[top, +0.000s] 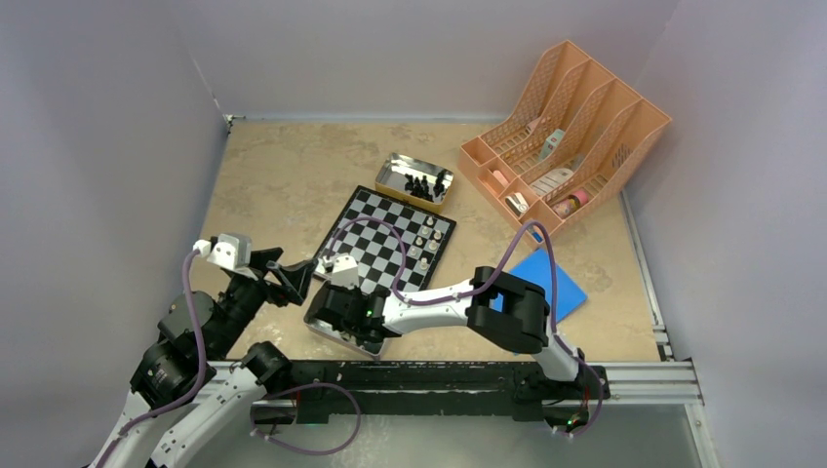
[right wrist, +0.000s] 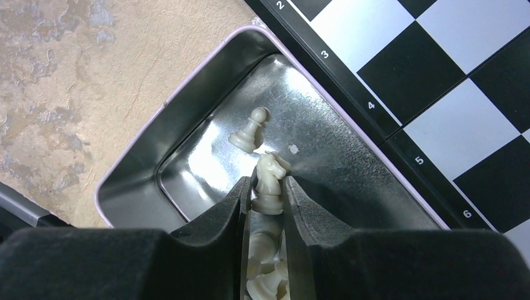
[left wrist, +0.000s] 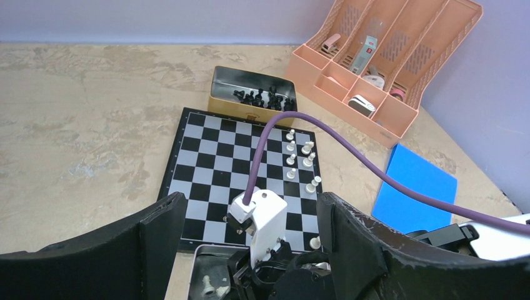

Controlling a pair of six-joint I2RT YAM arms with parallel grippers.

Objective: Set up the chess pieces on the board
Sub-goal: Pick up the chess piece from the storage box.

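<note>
While left fingers point(left wrist: 156, 250) stand wide apart, right fingers point(right wrist: 219, 219) pinch a white knight point(right wrist: 270, 181), inside the tin point(right wrist: 144, 150).

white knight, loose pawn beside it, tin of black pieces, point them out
white knight point(right wrist: 270, 181): right wrist view, its body
pawn point(right wrist: 250, 132): right wrist view, its stem
tin of black pieces point(left wrist: 232, 107): left wrist view, front wall

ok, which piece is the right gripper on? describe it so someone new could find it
Start at the checkered board; a shiny metal tin sits beside its near edge. Inside it, the right gripper pinches a white knight. Its horse head sets it apart from the round-topped white pawn next to it.
</note>
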